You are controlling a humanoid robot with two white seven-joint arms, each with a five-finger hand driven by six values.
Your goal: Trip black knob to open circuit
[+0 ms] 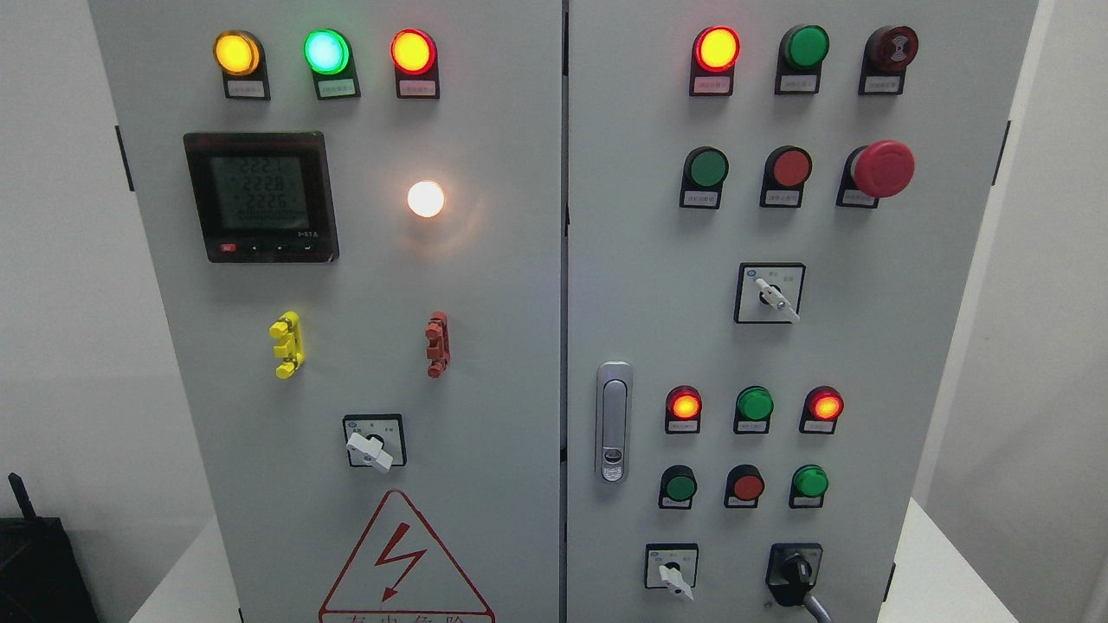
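The black knob [794, 575] sits on a black square plate at the bottom right of the right cabinet door [866, 363]. Its handle points down and to the right, and a grey piece [818, 607] runs from it to the picture's bottom edge. Neither of my hands nor either arm shows anywhere in the head view.
White selector switches [673, 578] [776, 296] [370, 448], lit and unlit lamps, a red mushroom button [881, 169] and a door latch [613, 422] share the panel. The left door carries a meter [260, 197] and a warning triangle [405, 562]. A black box [39, 567] stands at lower left.
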